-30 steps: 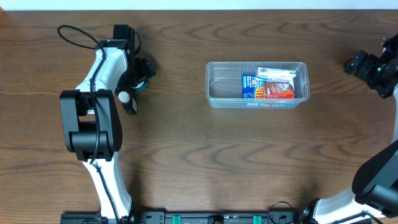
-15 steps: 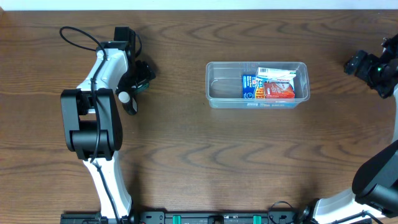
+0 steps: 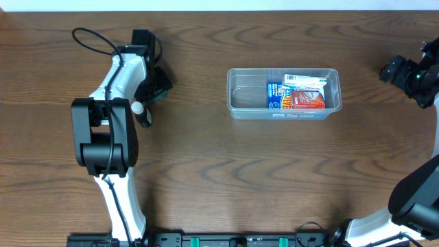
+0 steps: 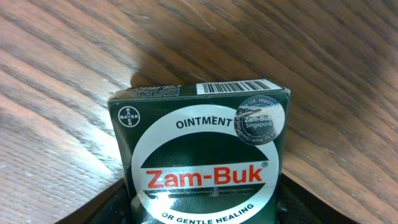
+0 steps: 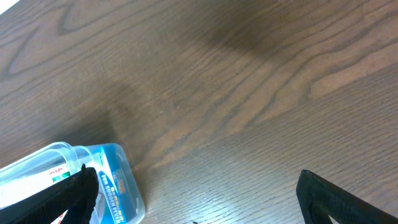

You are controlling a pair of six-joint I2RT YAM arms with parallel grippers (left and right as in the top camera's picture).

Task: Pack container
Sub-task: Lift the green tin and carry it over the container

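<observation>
The container (image 3: 244, 95), a clear shallow bin, sits right of the table's middle. Its right half holds a blue packet (image 3: 275, 95) and a red and white box (image 3: 306, 96). My left gripper (image 3: 156, 88) is far to the left of it. In the left wrist view it (image 4: 202, 208) is closing on a dark green Zam-Buk ointment box (image 4: 202, 149) just above the wood. My right gripper (image 3: 399, 71) is open and empty at the far right edge. In the right wrist view (image 5: 196, 186) the container's corner (image 5: 65, 149) shows at lower left.
A small dark thing with a white end (image 3: 140, 110), perhaps a bottle, lies on the table just below my left gripper. The left arm's body and cable (image 3: 103, 130) take up the left side. The table's far edge runs along the top.
My left arm has shifted slightly to the right with its jaws closing around the ointment box. The right arm and the container have not moved.
</observation>
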